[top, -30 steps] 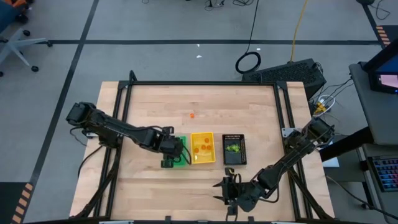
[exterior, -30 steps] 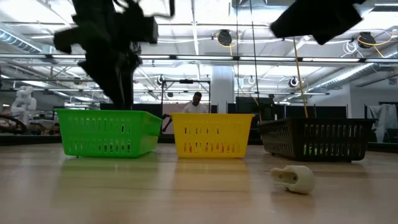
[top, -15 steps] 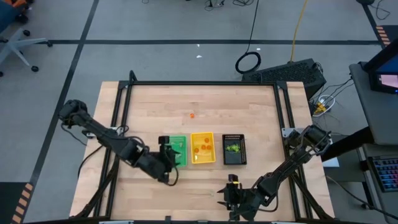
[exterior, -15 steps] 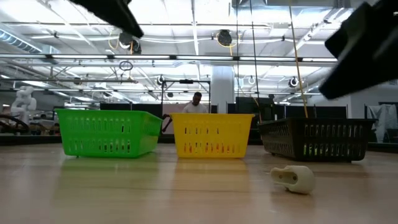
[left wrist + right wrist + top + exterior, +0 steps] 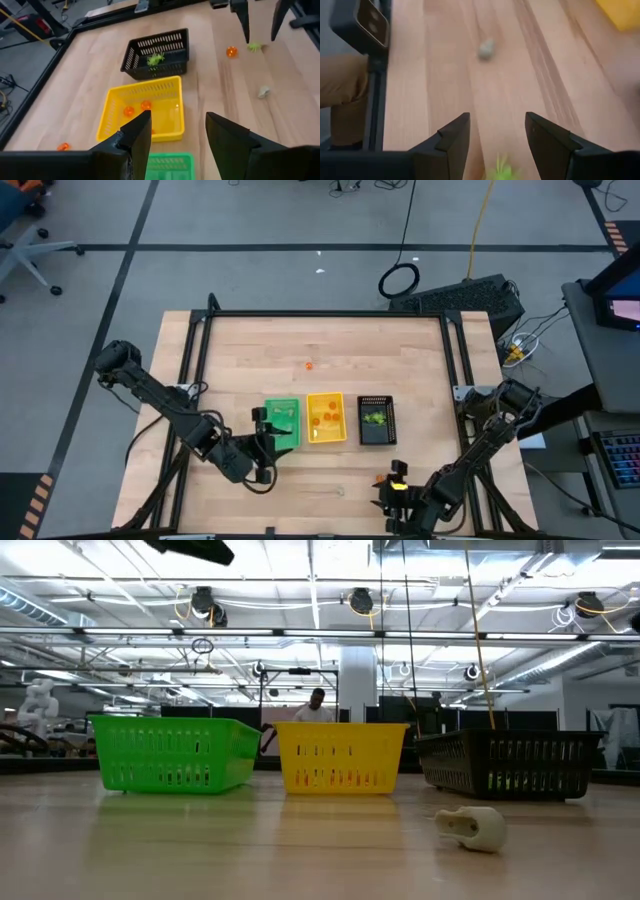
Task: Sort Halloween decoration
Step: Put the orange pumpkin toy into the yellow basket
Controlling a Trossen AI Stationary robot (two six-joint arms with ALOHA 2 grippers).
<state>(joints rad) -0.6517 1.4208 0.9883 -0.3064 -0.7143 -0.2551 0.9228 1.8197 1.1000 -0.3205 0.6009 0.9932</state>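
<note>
We see both arms low in the high view. The left claw (image 5: 262, 450) sits lower left of centre, over the lower edge of the green tray (image 5: 283, 423). The right claw (image 5: 392, 490) hangs near the bottom edge, right of centre. Each claw stands part open with nothing between its fingers, as both wrist views show.

The trinkets are scattered. Orange ones (image 5: 323, 418) lie in the yellow tray (image 5: 326, 438), and a yellow-green one (image 5: 375, 418) lies in the black tray (image 5: 376, 439). One orange piece (image 5: 308, 365) rests alone on the surface (image 5: 250, 350), above the trays. In the left wrist view, an orange ball (image 5: 231, 51), a green bit (image 5: 255, 46) and a pale piece (image 5: 263, 91) lie loose at upper right. The pale piece (image 5: 474, 825) also shows at lower right in the low view.

Our worry is the small size of these pieces. A part-open claw coming down off-centre could nudge the round orange ones and set them rolling. The green bit (image 5: 499, 171) lies right at the right claw's fingers and could be pushed aside. The left claw is well above the green tray and clear of shoving it.

Against the earlier high view, the left claw has moved to the green tray's lower edge. The right claw has shifted right along the bottom edge.
</note>
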